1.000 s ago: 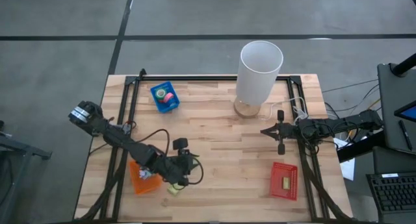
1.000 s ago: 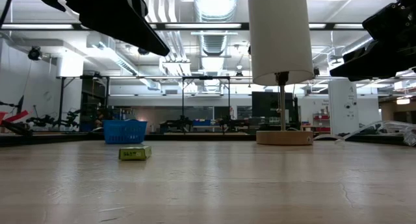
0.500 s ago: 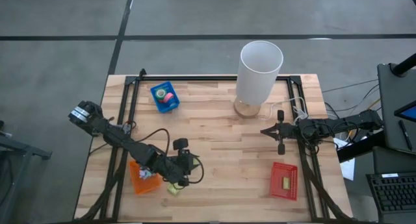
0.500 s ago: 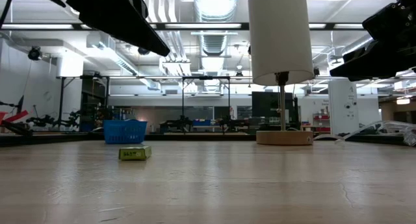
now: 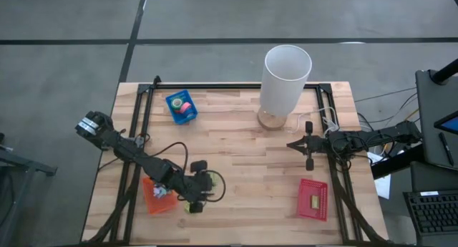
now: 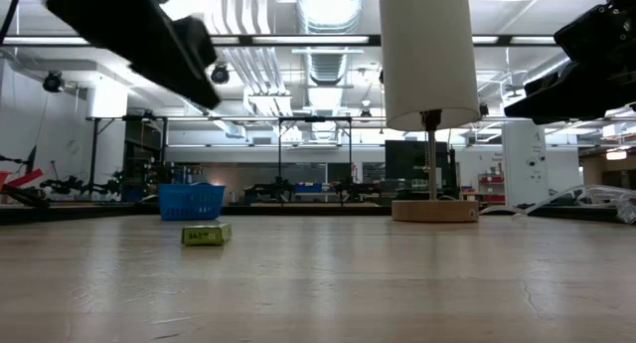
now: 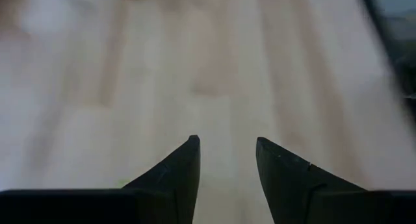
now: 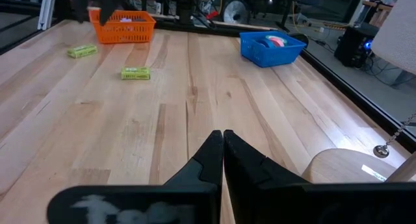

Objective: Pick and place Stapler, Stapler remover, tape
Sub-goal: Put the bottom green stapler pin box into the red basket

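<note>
My left gripper (image 5: 209, 185) (image 7: 226, 141) hovers open over bare wood near the table's front left, with nothing between its fingers. A yellow-green block (image 5: 192, 206) lies on the table just nearer the front edge, beside an orange basket (image 5: 159, 195). The tape rolls (image 5: 184, 106) (image 8: 276, 40) lie inside a blue basket (image 5: 174, 104) at the far left. My right gripper (image 5: 289, 144) (image 8: 223, 134) waits shut at the right side, clear of the table. I cannot make out the stapler or the stapler remover.
A tall white lamp (image 5: 286, 75) stands on its round wooden base (image 8: 344, 165) at the far middle. A red basket (image 5: 313, 199) with a small yellow-green piece sits front right. Two yellow-green blocks (image 8: 135, 73) (image 8: 82, 50) lie on the wood. The table's middle is bare wood.
My left gripper has rolled and swung at the wrist while moving a little toward the front edge and dipping slightly; in the low view its dark shape has drawn back toward the left. Nothing on the table has moved.
</note>
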Robot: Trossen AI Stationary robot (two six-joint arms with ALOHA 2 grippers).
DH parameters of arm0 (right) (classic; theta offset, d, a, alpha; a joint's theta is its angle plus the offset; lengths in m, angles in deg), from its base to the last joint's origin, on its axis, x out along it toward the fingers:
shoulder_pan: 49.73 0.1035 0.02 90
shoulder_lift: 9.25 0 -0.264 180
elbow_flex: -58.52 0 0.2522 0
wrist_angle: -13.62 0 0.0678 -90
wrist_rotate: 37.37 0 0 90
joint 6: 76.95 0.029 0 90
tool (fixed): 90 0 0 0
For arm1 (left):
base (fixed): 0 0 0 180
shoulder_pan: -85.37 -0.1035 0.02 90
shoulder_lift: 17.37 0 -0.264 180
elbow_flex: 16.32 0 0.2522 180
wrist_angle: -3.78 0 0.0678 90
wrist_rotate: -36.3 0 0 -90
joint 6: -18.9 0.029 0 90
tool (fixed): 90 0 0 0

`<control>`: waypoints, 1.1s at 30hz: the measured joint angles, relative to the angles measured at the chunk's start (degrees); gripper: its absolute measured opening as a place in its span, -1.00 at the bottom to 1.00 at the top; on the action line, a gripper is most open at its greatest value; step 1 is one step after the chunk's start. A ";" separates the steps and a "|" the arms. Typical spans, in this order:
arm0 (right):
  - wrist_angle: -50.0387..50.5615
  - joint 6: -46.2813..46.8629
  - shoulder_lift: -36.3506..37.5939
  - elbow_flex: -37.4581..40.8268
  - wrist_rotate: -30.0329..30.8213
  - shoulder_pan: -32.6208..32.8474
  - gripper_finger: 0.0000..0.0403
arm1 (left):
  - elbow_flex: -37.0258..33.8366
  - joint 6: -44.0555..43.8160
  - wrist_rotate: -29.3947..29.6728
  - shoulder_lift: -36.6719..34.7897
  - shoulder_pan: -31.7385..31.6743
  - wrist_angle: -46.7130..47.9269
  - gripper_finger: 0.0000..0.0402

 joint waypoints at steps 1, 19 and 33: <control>0.00 0.00 0.02 0.00 0.01 0.00 -0.96 | -0.08 -1.87 -2.74 0.00 -0.01 -0.11 -0.24; 0.01 0.00 0.01 0.02 0.00 -0.02 -0.96 | -0.67 -19.02 -10.36 1.21 10.35 11.79 -0.24; 0.04 0.00 0.02 0.00 0.00 -0.02 -0.96 | 1.69 -16.50 -15.26 10.08 10.63 13.63 -0.24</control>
